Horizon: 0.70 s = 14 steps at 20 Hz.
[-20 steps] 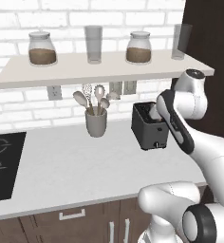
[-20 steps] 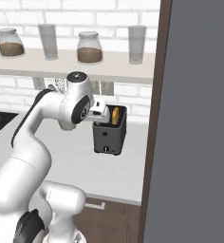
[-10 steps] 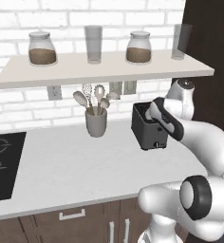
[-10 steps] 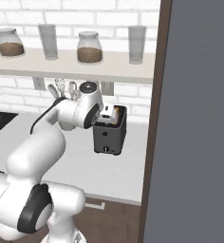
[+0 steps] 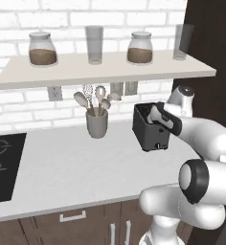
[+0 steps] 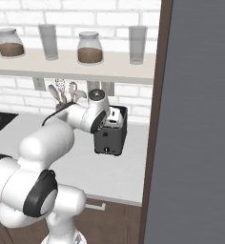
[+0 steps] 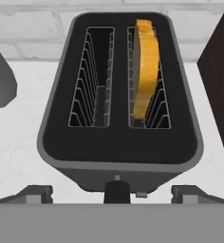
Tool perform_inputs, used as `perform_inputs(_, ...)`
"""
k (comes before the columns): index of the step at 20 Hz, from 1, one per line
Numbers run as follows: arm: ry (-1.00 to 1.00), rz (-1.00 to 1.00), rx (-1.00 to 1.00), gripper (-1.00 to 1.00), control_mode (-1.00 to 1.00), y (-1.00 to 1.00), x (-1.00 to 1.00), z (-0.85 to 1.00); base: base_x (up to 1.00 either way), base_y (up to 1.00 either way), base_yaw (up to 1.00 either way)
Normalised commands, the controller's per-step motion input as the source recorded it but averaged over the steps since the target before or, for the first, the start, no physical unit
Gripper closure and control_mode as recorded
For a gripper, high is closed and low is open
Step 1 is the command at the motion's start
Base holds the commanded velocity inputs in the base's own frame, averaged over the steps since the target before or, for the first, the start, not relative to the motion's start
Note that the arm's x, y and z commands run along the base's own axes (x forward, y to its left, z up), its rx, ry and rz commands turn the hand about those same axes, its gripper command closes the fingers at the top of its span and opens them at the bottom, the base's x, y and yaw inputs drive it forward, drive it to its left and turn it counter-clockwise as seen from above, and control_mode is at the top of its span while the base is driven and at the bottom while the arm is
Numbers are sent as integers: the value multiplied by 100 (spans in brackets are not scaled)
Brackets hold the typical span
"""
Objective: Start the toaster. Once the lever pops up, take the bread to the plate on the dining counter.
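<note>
Hand view looks straight down on the toaster (image 7: 118, 95), which stands on the pale worktop (image 5: 62, 172) close to the brick wall, to the right of the grey utensil cup (image 5: 97, 123). The bread (image 7: 146, 66) stands on edge in the right slot and rises above the top of the toaster; the left slot is empty. My claw (image 7: 111, 193) is above the front end of the toaster, with the two tips wide apart and nothing between them. The dark lever (image 7: 116, 190) lies just between them at the front face.

I judge that I am at the first step, starting the toaster, or waiting for it; I cannot tell from the bread's height alone whether it was already toasted. The next move, I think, is to bring one tip onto the lever and press it down straight, without touching the slice. The plate comes later.
</note>
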Motion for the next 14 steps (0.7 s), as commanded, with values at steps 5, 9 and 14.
perform_inputs(5,-1,0,0,-100,-100,0,0,-27,0,0,0)
perform_inputs(9,0,0,0,-100,-100,11,0,-16,0,0,0)
perform_inputs(14,0,0,0,-100,-100,14,2,-4,0,0,0)
